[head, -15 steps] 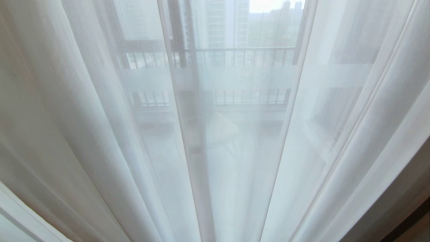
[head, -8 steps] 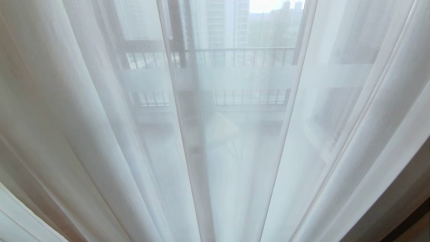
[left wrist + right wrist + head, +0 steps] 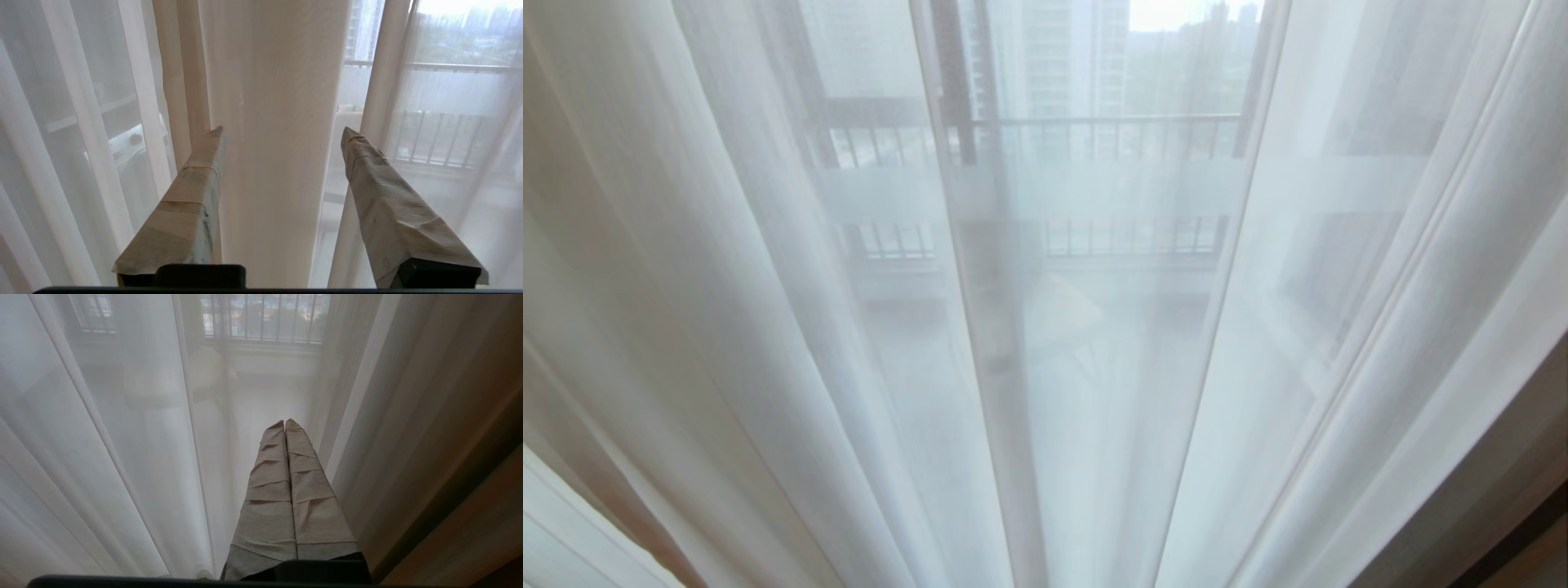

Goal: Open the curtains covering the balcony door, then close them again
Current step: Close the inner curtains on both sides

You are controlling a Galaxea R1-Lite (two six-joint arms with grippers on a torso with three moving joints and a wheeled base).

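Observation:
The sheer white curtains hang in long folds across the whole head view, and neither gripper shows there. Through them I dimly make out the balcony door with its dark frame and pale frosted band. In the left wrist view my left gripper is open, its tape-wrapped fingers standing either side of one upright fold of the sheer curtain. One finger lies against that fold and the other stands clear of it. My right gripper is shut with nothing in it, close to the sheer fabric.
A darker, opaque curtain layer runs down the far right edge, also behind the sheer in the right wrist view. A balcony railing and tall buildings show beyond the glass. A white strip crosses the lower left corner.
The sheer folds at the left of the head view have shifted slightly. The middle and right folds hang as before.

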